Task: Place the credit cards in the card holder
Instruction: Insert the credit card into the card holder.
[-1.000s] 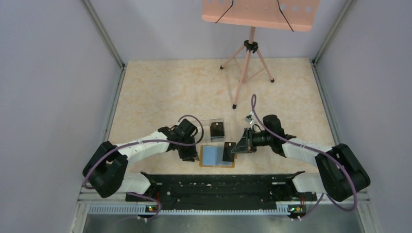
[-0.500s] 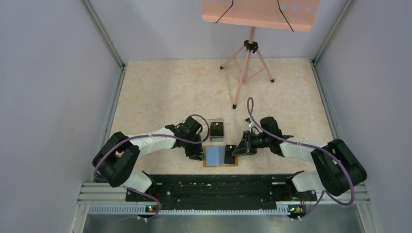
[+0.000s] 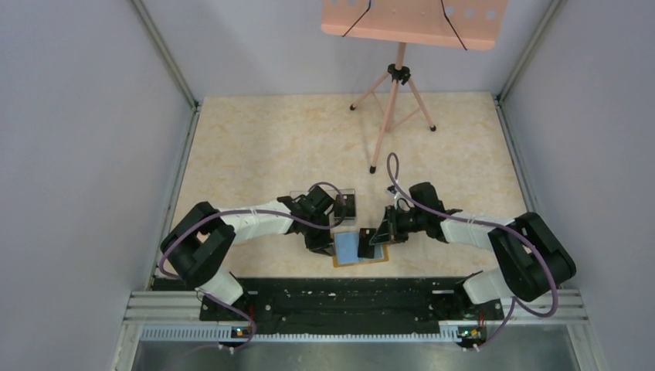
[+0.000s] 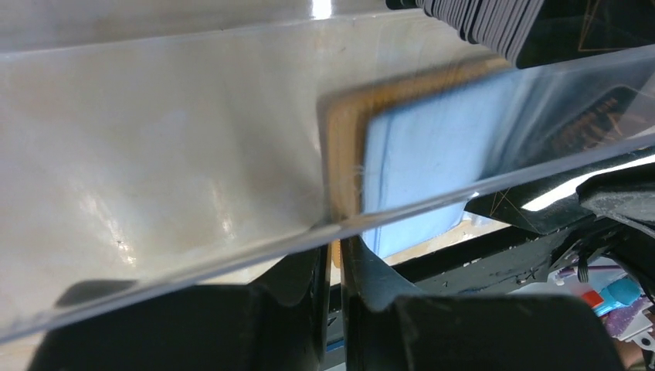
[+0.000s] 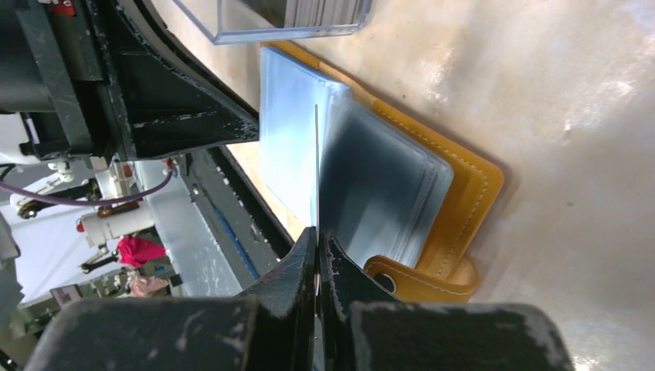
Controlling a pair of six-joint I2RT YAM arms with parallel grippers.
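Credit card [image 3: 367,242], one thin near-black rectangle, is clamped between the fully closed fingers of the right gripper [image 5: 317,236]. It hangs over the card holder [image 5: 463,193], a small orange-tan folding wallet lying open, blue-grey pockets up, on the beige marbled table [image 3: 263,147] between the two arms, close to the near edge.

Over the last second the left arm has swung in to the wallet's left edge, and the wallet has slid slightly to the right. The right gripper has brought the card closer over the pockets. The left gripper [image 4: 334,247] has narrowed to a slit with the wallet's orange edge showing in it; whether it already pinches that edge cannot be told. This looks like bracing the wallet so that the card can be slid in.

The card slopes with its broad face up, its long axis running front to back across the fingertips, in line with the gap between a flat pocket leaf and the bulging leaves beside it. The wallet's long axis runs left to right, with its clasp tab at the right end. Just behind it, the clear plastic box [image 5: 232,32] holds a stack of dark cards [image 4: 494,31].
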